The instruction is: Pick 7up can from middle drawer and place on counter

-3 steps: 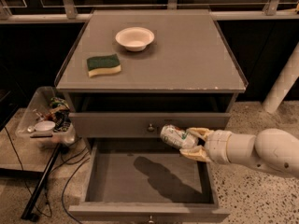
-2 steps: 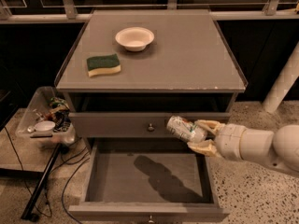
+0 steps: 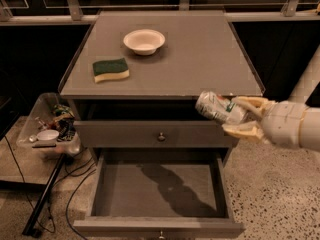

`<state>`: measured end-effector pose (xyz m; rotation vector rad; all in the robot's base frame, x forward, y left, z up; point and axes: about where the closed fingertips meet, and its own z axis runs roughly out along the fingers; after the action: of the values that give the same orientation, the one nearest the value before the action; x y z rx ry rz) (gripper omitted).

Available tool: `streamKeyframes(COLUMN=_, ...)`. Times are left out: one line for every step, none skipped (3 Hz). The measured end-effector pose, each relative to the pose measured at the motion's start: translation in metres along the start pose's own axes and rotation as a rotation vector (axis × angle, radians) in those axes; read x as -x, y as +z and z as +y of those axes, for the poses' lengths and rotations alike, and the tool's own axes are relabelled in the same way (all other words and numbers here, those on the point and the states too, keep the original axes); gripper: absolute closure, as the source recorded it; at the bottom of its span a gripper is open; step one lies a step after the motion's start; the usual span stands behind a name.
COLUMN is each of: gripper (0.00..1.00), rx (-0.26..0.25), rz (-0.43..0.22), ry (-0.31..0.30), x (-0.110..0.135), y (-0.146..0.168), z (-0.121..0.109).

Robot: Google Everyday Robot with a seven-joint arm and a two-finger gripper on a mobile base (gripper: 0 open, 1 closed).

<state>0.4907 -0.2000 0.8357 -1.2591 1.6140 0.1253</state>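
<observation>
My gripper (image 3: 239, 115) comes in from the right and is shut on the 7up can (image 3: 218, 107), a silvery can with green markings held on its side. The can hangs in the air just below the counter's chipped front edge, near the front right corner of the counter (image 3: 200, 59). The middle drawer (image 3: 155, 189) is pulled open below, its flat grey floor bare with only the arm's shadow on it. The knobbed drawer above it (image 3: 160, 134) is closed.
A white bowl (image 3: 144, 40) and a green-and-yellow sponge (image 3: 110, 69) lie on the counter's left half. A clear bin of clutter (image 3: 47, 129) stands on a low stand at the left. A white post (image 3: 307, 79) rises at the right.
My gripper has lifted the can up and to the right, from in front of the closed drawer's face to the height of the counter's front edge.
</observation>
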Motion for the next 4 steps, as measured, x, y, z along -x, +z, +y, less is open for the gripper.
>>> streamKeyframes(gripper=1.00, rx=-0.046, rz=-0.051, ry=-0.072, x=0.061, y=-0.038, z=-0.057)
streamKeyframes(gripper=1.00, rx=-0.046, rz=-0.051, ry=-0.072, x=0.061, y=-0.038, z=-0.057)
streamKeyframes(gripper=1.00, rx=-0.062, rz=-0.056, ry=-0.085, x=0.075, y=-0.028, z=-0.068)
streamKeyframes(gripper=1.00, rx=-0.113, rz=-0.054, ry=-0.083, x=0.094, y=-0.006, z=-0.103)
